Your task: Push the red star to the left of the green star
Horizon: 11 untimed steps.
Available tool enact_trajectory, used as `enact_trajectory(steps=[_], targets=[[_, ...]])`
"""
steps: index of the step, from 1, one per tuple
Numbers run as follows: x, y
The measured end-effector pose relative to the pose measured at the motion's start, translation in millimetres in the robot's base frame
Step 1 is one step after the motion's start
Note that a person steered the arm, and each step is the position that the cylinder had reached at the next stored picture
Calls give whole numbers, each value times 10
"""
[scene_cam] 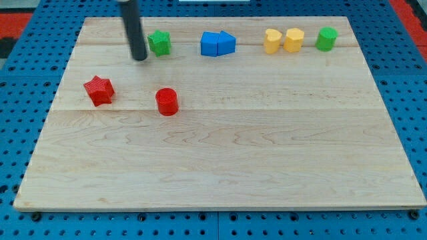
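The red star (99,90) lies on the wooden board (220,173) at the view's left. The green star (159,43) sits near the view's top, up and to the right of the red star. My tip (139,57) is just left of and slightly below the green star, close to it, and well above and to the right of the red star.
A red cylinder (167,101) stands right of the red star. Two blue blocks (217,44) touch each other at the top middle. Two yellow blocks (283,40) and a green cylinder (326,38) sit at the top right. A blue pegboard surrounds the board.
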State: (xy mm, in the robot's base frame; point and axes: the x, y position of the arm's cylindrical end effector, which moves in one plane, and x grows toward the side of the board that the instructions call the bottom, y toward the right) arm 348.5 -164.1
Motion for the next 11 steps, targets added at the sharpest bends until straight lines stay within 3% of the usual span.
enact_trajectory(steps=[1, 2, 4, 5, 6, 7, 11], targets=[[368, 579], [271, 796], [773, -117], [611, -168], [1093, -217], [852, -608], [-524, -328]])
